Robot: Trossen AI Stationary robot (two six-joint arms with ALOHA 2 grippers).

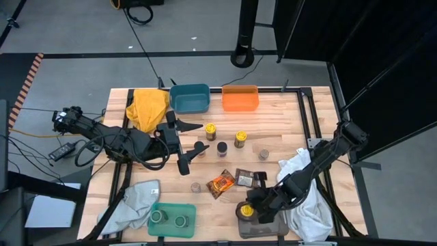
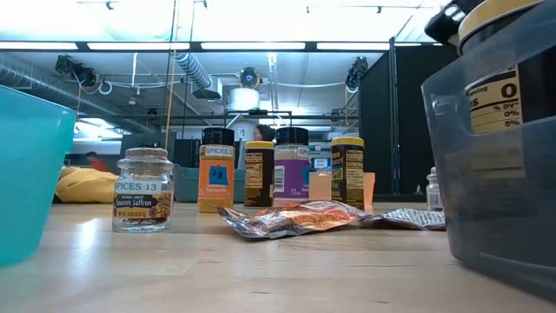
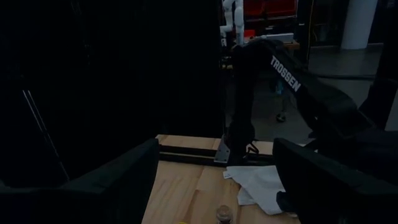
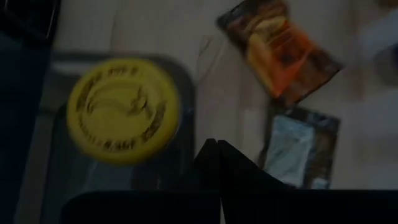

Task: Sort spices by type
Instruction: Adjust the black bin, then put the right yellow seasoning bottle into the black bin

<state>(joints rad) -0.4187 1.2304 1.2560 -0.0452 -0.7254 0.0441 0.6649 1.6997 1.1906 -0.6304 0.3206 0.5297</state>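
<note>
Nearest to my low camera: grey bin [image 2: 495,174], with a yellow-lidded jar [image 2: 499,22] inside it.
Table: I see pale wood planks [image 1: 273,123] framed by black rails; a teal bin [image 1: 189,97] and an orange bin [image 1: 240,98] stand at the far edge, a green tray [image 1: 172,219] holding two jars at the near edge.
Room: pipes and ceiling lights show beyond the table.
Left arm: my left gripper [image 1: 193,156] hovers mid-table, fingers spread wide, carrying nothing.
Right arm: my right gripper [image 1: 254,203] sits just beside that jar, fingers closed together and empty.
Spices: six jars [image 1: 222,147] stand mid-table; the orange packet [image 1: 221,182] and brown packet [image 1: 244,177] lie near them.
Writing: "SPICES 13" on the clear saffron jar [image 2: 143,202]; "TROSSEN" on the right arm.
</note>
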